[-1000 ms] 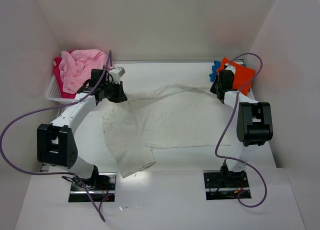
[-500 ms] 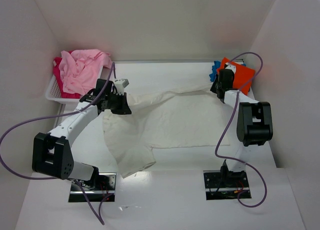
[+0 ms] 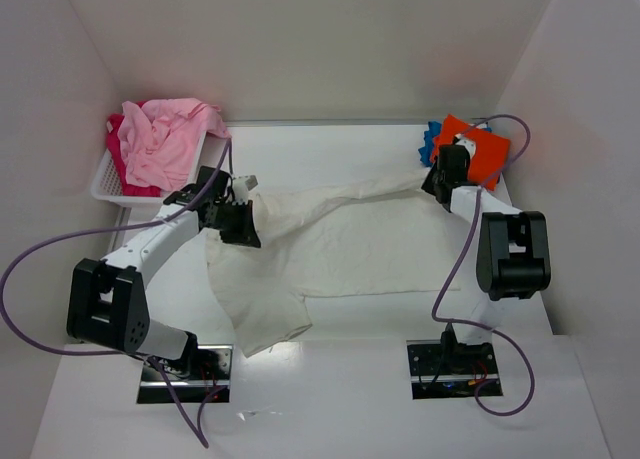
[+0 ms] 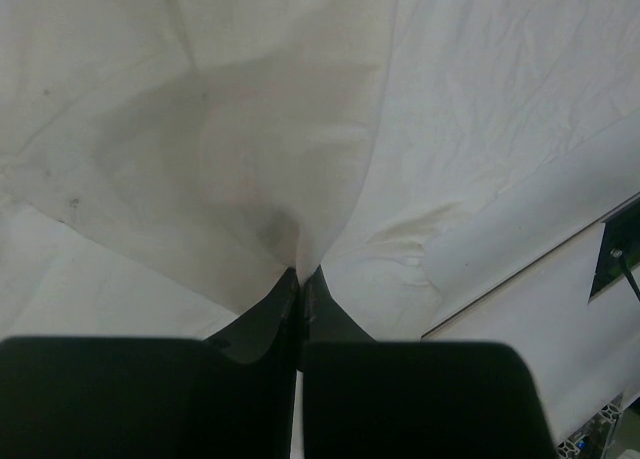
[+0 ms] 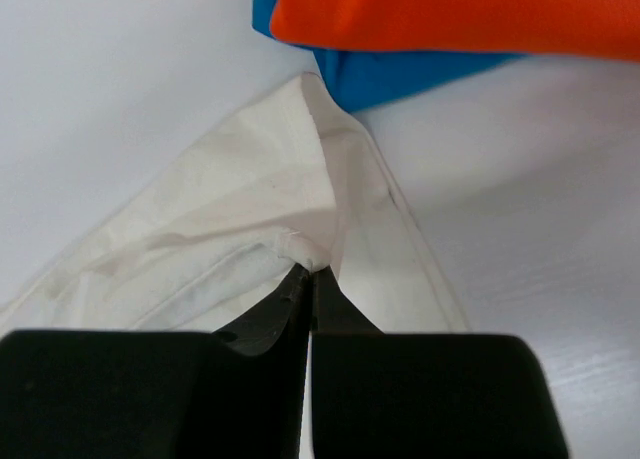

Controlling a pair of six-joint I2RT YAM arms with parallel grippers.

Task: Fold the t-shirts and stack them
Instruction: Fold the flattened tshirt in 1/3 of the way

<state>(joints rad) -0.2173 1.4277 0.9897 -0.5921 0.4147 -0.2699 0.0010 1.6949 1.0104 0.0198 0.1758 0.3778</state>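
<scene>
Table (image 3: pixel 340 151) is boxed in on 3 sides: back wall (image 3: pixel 300 49), left wall (image 3: pixel 45 129), right wall (image 3: pixel 585 139). A bare white strip runs along the far edge btwn the basket (image 3: pixel 98 186) and the orange shirt (image 3: pixel 478 151). Another bare strip runs along the near edge, front-right. Right gripper (image 3: pixel 432 186) sits tight in the far-right corner, near the wall. Left gripper (image 3: pixel 248 234) has more room, mid-left.

Basket is white slotted plastic, far-left against the left wall. In it: pink shirt (image 3: pixel 165 139) heaped on top and spilling over the rim, w/ red shirt (image 3: pixel 115 144) under it on the left side. In the far-right corner the orange shirt lies folded flat on the blue shirt (image 3: pixel 431 139), w/ only a blue edge showing.

Cream shirt (image 3: pixel 350 244) is spread over the table's middle, wrinkled, w/ one sleeve reaching toward the near edge at front-left. Its far edge runs as a stretched band btwn both grippers, prob. lifted off the table, judging by the shadow under it. Left gripper is pinched tight on a fold at the band's left end; in the wrist view the cloth tents up from the closed tips. Right gripper is pinched tight on the shirt's corner at the right end. That corner is just beside the blue shirt and touching it, as far as the wrist view tells.
</scene>
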